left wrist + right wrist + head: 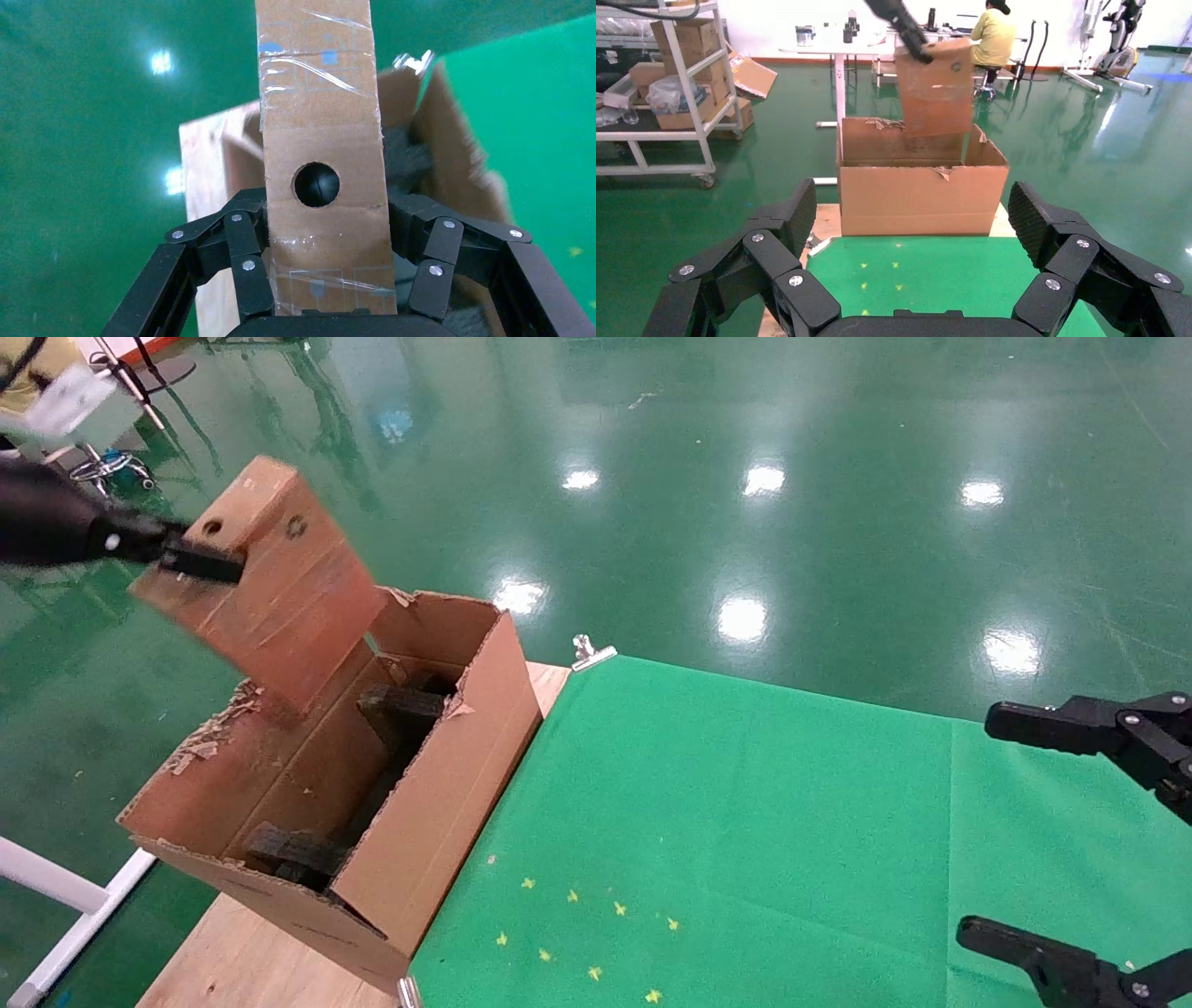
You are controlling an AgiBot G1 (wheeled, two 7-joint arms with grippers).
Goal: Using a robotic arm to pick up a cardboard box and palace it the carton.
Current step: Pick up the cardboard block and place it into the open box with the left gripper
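The left wrist view shows the left pincer [325, 263] pinching the cardboard box [320, 140]. The head view shows that box tilted above the carton [438, 803] on the worktop's left. The right pincer [1024, 831] hangs spread at the near right.

My left gripper [325, 270] clamps the small brown cardboard box [270, 581] by its narrow end, which bears a round hole and a recycling mark; its faces show glossy tape. It hangs tilted, lower end dipping into the long, ragged-rimmed carton [447, 784], which holds black foam blocks [402, 708].
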